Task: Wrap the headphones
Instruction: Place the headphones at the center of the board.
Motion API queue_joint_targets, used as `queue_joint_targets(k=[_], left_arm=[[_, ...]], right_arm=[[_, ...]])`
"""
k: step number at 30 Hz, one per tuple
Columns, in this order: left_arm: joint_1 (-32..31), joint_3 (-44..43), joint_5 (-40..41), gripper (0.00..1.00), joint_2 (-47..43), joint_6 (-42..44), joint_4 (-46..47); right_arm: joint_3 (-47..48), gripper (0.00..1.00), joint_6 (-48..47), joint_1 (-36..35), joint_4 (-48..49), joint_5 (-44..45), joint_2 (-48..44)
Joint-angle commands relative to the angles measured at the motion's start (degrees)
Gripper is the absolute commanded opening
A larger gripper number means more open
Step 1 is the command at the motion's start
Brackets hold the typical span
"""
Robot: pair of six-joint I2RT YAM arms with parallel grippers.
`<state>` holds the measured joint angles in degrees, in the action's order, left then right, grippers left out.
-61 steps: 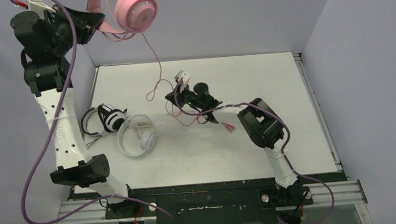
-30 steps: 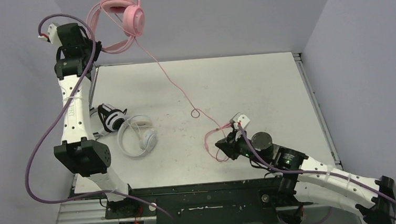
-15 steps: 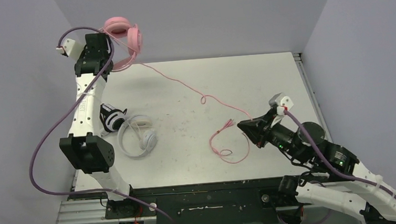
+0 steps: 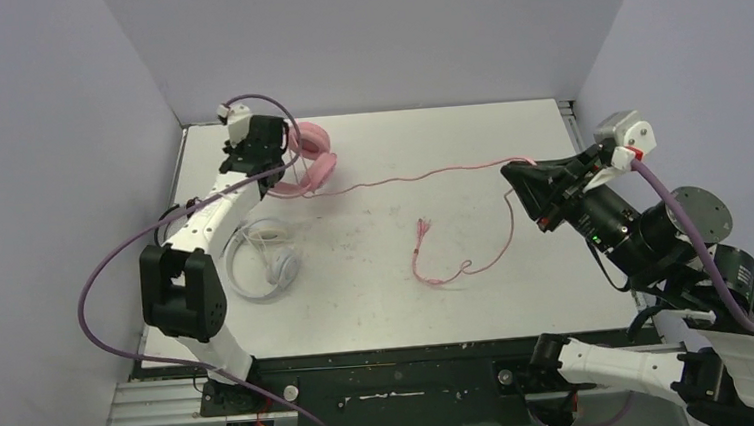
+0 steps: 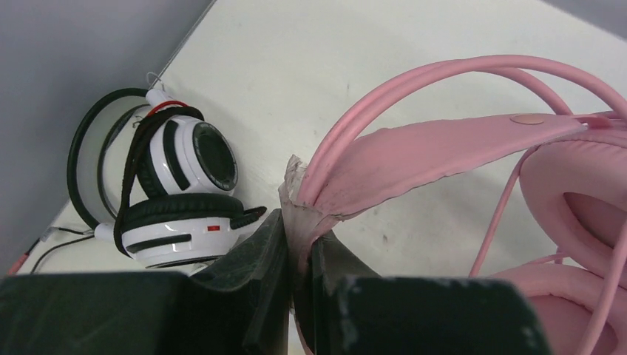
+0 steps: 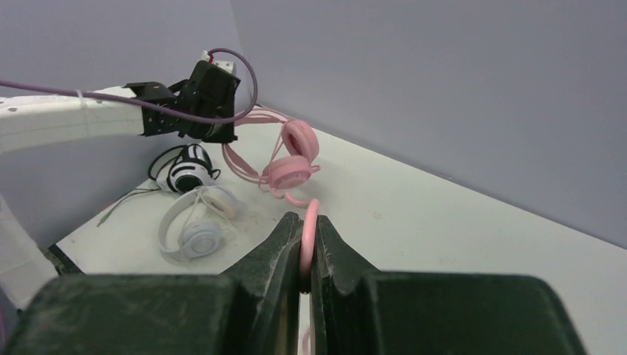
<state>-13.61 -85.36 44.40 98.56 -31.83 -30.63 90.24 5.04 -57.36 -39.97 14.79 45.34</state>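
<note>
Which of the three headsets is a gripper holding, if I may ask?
The pink headset: the left gripper clamps its headband, the right gripper pinches its cable. The black-and-white headset and the white headset lie untouched.

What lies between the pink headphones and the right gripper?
Only the pink cable: in the top view it spans bare table from the pink headphones to the right gripper, which is shut on it.
</note>
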Motion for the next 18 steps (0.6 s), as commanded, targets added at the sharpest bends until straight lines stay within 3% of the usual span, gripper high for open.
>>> queue_joint_targets(k=[1,5,11,18], left_arm=[[-4.8,8.1,0.9,0.00,-9.8,18.5,24.7],[-7.3,16.7,-7.8,0.00,-15.6,26.2,29.8],[-8.6,19.8,-19.9,0.00,-21.0,30.8,23.8],[-11.8,21.8,-18.8,0.00,-22.2,33.7,18.6]], right_arm=[[5.4,0.00,-5.3,-0.1,0.0,5.9,4.7],[9.2,0.00,-8.9,-0.2,0.0,8.5,8.6],[15.0,0.00,-13.5,-0.4,-0.6,13.8,14.6],[25.6,0.00,-17.9,-0.4,1.4,14.6,23.6]])
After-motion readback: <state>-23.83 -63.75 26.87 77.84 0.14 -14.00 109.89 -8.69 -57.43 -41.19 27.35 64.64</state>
